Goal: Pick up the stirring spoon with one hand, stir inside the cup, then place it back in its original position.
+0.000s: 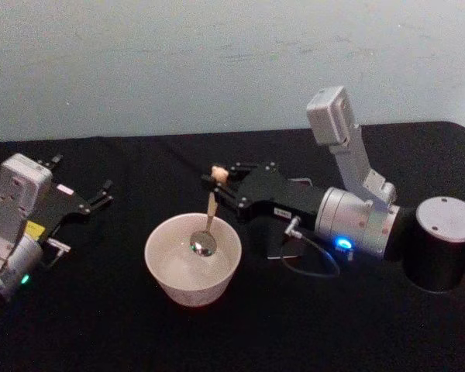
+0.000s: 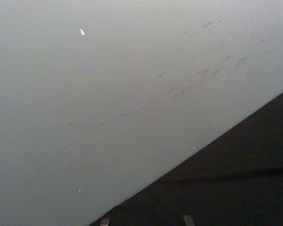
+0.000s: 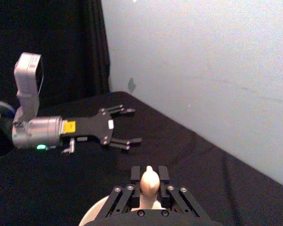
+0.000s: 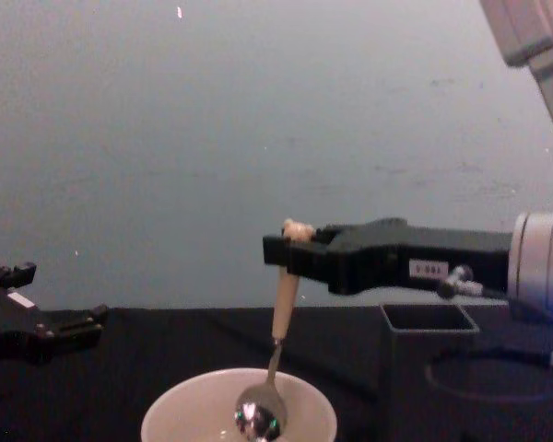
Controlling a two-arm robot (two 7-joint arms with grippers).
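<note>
In the head view the cup point(image 1: 187, 293) is found nearest, on the black table point(image 1: 101, 333). The metal bowl of the spoon point(image 1: 210, 211) is seen inside it. The spoon is held almost upright by the right gripper point(image 1: 219, 180), whose fingers are closed on the beige handle just under the bear head. The left gripper point(image 1: 83, 175) is parked well apart at the robot's left, with its fingers spread and nothing between them.

In the left wrist view the pale wall point(image 2: 108, 94) and a corner of the table are met.

In the right wrist view the bear head is seen clamped between the two fingers point(image 3: 136, 173). The handle and bowl are hidden under the gripper's own body, and the cup is cut off at the lower edge.

In the chest view the spoon hangs from the gripper into the cup, and the holder point(image 4: 424, 368) stands near the cup, below the right gripper.

The step in hand is judged to be the stirring. Small, slow circles are advised, with the bowl kept low and off the cup wall, so that the cup (it looks light) is not pushed or tipped. A firm grip is needed too, since the thin handle could swivel.

Whether something is in the cup, and whether the bowl touches its bottom, cannot be told. The base of the cup is cut off in the chest view.
</note>
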